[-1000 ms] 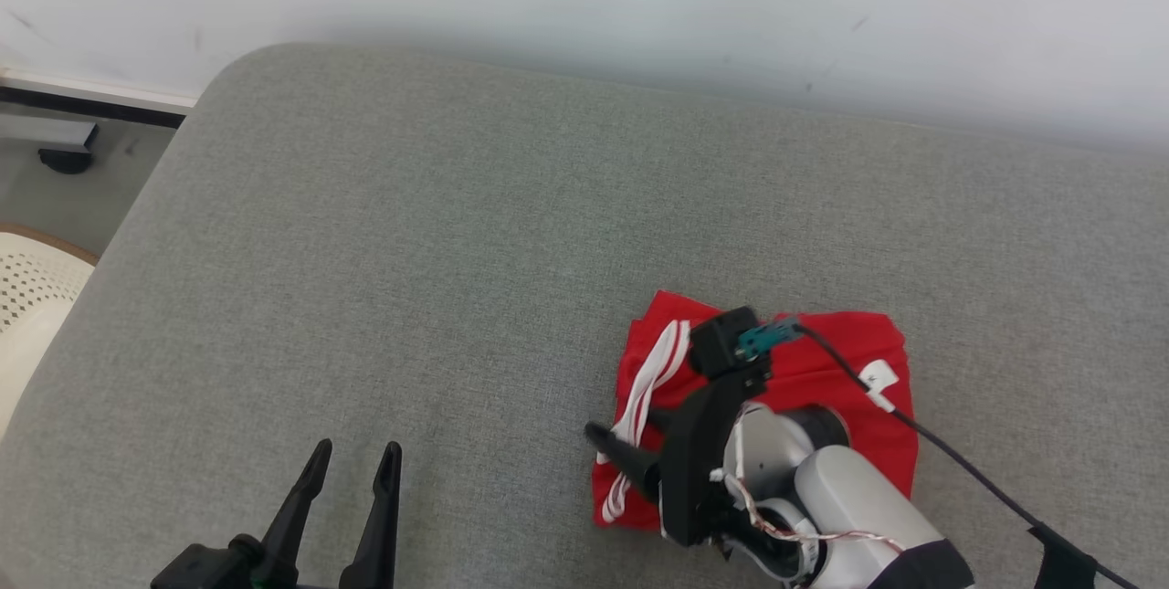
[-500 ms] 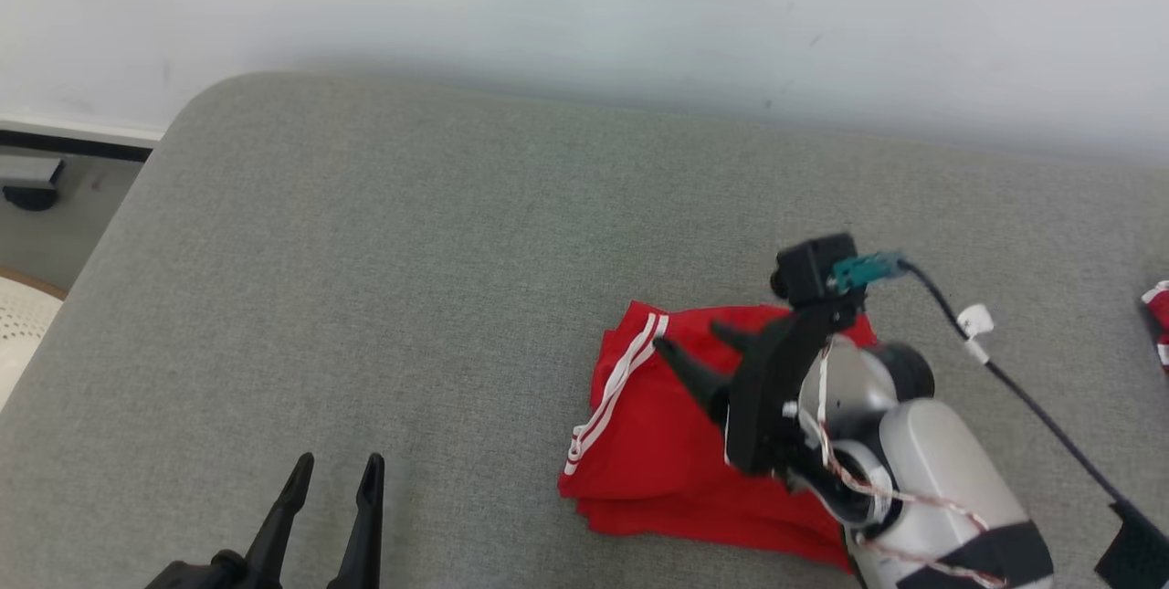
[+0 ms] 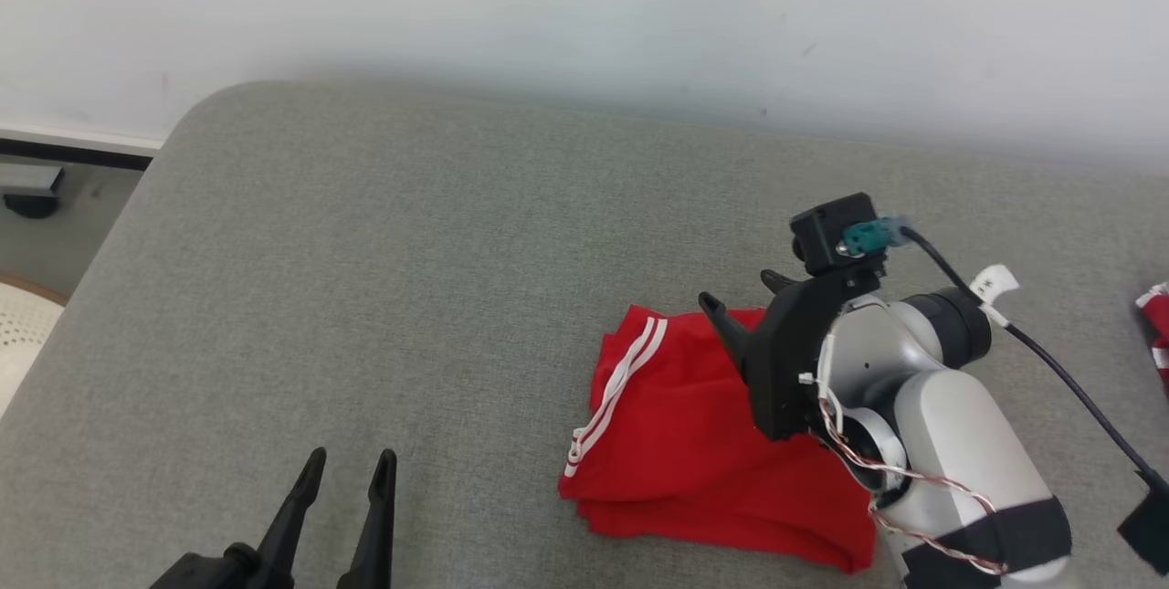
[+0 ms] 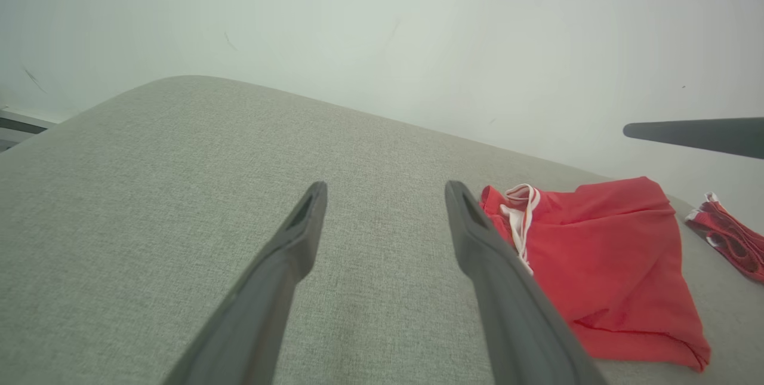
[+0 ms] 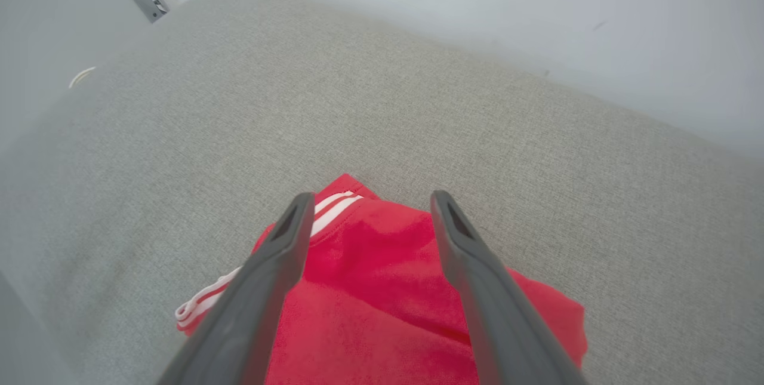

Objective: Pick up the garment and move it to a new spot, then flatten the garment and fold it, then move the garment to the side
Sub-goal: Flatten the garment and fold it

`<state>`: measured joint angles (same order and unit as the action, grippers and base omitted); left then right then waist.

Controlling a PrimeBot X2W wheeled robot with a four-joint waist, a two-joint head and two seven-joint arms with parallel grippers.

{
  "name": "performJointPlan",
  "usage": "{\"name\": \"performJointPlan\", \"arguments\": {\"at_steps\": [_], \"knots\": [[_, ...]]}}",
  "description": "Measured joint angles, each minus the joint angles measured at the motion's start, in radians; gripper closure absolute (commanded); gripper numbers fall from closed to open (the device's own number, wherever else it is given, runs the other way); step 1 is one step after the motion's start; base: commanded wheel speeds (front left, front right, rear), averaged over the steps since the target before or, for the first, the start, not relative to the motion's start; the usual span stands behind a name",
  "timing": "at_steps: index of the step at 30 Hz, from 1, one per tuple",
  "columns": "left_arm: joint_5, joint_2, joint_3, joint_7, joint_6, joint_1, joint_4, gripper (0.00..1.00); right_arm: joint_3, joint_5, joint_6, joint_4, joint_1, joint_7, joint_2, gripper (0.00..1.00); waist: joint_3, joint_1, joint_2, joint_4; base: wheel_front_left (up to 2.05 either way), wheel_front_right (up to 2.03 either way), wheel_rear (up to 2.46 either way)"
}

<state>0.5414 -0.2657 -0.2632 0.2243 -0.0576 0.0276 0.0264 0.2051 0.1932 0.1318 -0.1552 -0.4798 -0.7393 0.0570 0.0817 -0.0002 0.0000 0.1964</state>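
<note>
The folded red garment [image 3: 680, 443] with white side stripes lies flat on the grey cushion [image 3: 438, 260], right of centre in the head view. My right gripper [image 3: 742, 289] hovers open above its far edge, nothing between the fingers; the right wrist view shows the red garment [image 5: 382, 289] beneath the spread fingers. My left gripper [image 3: 352, 470] stands open and empty at the lower left, well clear of the cloth. In the left wrist view the garment [image 4: 603, 259] lies to the right of the gripper [image 4: 385, 191], and a dark finger [image 4: 692, 134] of the other arm pokes in at the right edge.
A second red-and-white piece of cloth [image 3: 1155, 333] lies at the cushion's far right edge, and the same cloth [image 4: 725, 236] shows in the left wrist view. A white wall [image 3: 584, 14] runs behind. A cream perforated basket [image 3: 23, 333] and floor sit off the cushion's left end.
My right gripper has risen up and back to the right, leaving the cloth flat. The head camera has shifted. The left gripper stayed put.
</note>
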Motion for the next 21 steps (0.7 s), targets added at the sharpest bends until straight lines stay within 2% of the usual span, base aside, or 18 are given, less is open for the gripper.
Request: {"name": "performJointPlan", "arguments": {"at_steps": [12, 21], "knots": [[0.000, 0.010, -0.023, 0.009, -0.013, -0.010, 0.020, 0.00, 0.063, -0.019, 0.000, -0.272, -0.158, -0.048, 0.029, 0.00, 0.021, 0.0001, 0.0001, 0.065, 0.00, 0.00, 0.00], [0.006, 0.011, -0.024, 0.021, -0.022, -0.011, 0.035, 0.00, 0.079, -0.025, 0.000, -0.410, -0.178, -0.058, 0.036, 0.00, 0.047, 0.0002, 0.0001, 0.112, 0.00, 0.00, 0.00]]}}
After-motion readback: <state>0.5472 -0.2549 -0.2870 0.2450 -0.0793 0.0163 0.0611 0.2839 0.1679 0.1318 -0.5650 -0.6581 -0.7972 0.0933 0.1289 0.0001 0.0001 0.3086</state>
